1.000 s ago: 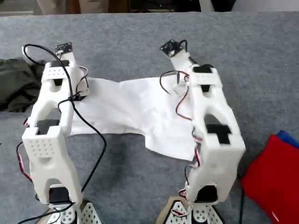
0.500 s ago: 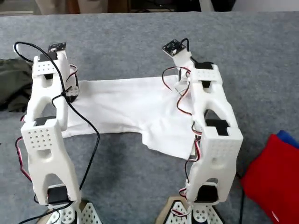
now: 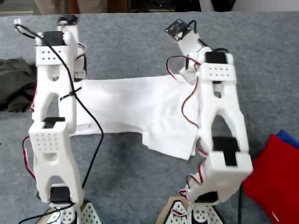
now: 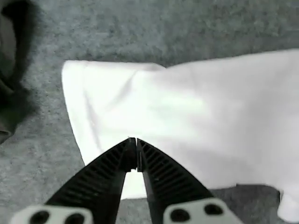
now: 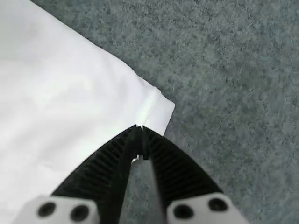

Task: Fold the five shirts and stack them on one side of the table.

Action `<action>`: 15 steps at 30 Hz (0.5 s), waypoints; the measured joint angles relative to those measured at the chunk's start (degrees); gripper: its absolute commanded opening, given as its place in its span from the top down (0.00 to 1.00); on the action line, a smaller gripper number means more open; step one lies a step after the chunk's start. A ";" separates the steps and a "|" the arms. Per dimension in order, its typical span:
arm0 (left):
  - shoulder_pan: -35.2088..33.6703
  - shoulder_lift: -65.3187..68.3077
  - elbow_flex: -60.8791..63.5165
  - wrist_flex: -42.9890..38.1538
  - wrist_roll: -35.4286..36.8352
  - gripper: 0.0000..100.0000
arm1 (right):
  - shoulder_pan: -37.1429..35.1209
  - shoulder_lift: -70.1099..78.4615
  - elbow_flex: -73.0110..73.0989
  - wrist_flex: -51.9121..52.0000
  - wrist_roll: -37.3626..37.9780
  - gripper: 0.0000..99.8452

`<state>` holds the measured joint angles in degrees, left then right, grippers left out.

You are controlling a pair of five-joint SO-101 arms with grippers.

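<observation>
The white shirt (image 3: pixel 135 105) lies spread mid-surface (image 3: pixel 261 46). My left hand (image 4: pixel 135 142) and right hand (image 5: pixel 139 128) are both clamped closed, empty above the shirt, one at each end. I judge neither keeps it taut for folding.

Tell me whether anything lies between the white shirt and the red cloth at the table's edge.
Nothing visible does: bare grey table separates the shirt from the red cloth. The right gripper is shut and empty above the shirt's corner, and its arm hides part of that gap.

Grey table (image 3: pixel 140 42) bears white shirt (image 3: pixel 135 107), olive shirt (image 3: pixel 14 84), red garment (image 3: pixel 273 182).
</observation>
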<state>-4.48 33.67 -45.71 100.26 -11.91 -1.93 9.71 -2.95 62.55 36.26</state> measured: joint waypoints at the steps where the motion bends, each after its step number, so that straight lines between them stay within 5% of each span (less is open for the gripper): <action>1: 0.70 -2.55 4.13 0.00 -0.70 0.98 | 0.00 -1.76 1.05 0.70 0.26 1.00; 6: 0.53 -17.49 28.48 -5.19 -1.49 0.98 | -2.73 -10.64 12.22 1.41 0.79 1.00; 15: 0.53 -38.86 76.84 -34.11 -1.93 0.98 | -4.92 -18.81 31.03 -9.41 0.79 1.00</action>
<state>-3.96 -5.19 31.12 66.15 -13.85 -6.86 -9.10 28.09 53.14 37.05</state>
